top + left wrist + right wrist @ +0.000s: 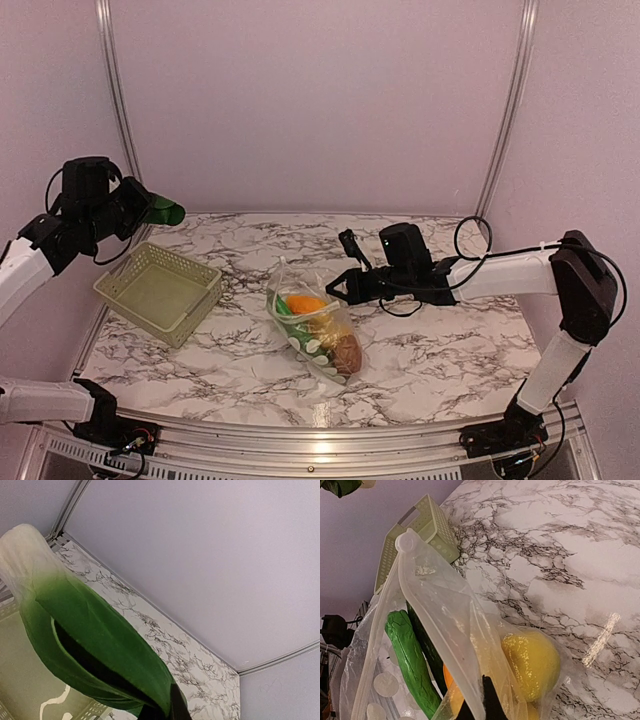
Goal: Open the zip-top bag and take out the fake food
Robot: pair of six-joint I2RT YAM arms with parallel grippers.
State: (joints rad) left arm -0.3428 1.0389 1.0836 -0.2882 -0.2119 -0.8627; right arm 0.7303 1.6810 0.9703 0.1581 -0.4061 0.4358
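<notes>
Zip-top bag [315, 325] rim pinched in right pincer [337, 287]; left pincer [138, 212] grips green vegetable [165, 212] over basket [160, 290]. Risk: thin film slips, bag sags shut.

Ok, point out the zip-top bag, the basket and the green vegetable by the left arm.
zip-top bag [318, 338], top view, on its dotted side.
basket [200, 308], top view, on its right wall.
green vegetable [100, 630], left wrist view, mid-leaf.

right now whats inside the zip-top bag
The zip-top bag holds a yellow lemon, a ridged green vegetable, an orange piece and a brown lump. Anything beneath them is covered.
</notes>
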